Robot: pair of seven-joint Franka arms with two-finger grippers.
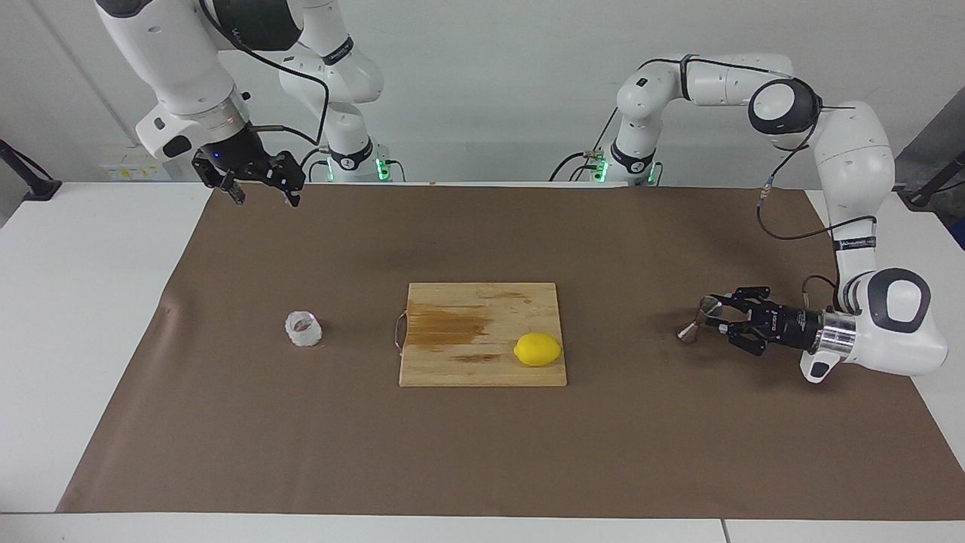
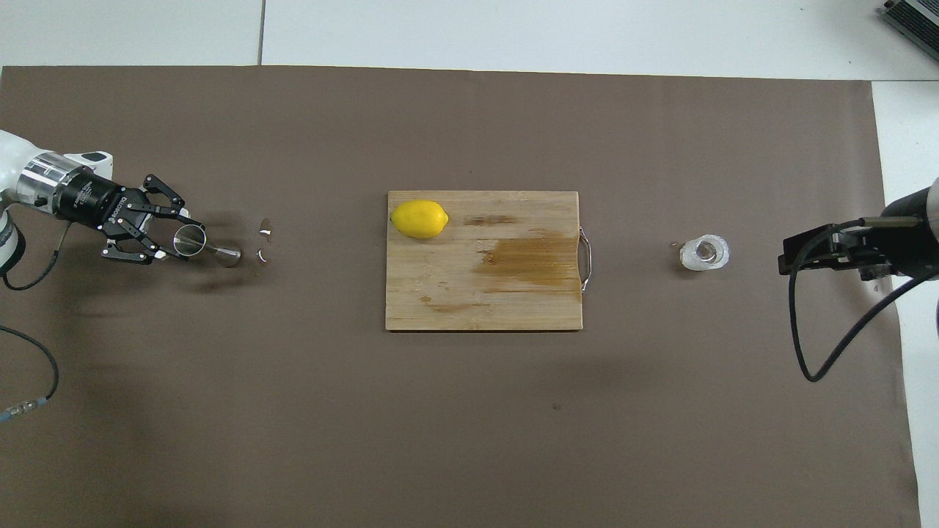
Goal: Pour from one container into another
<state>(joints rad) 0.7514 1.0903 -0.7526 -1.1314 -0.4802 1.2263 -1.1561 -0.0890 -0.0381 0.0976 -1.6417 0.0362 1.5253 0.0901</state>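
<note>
Jigger — steel, light, slick, tilted; left gripper pinches its upper cone. Right gripper spread, waiting well away from the cutting board.
</note>
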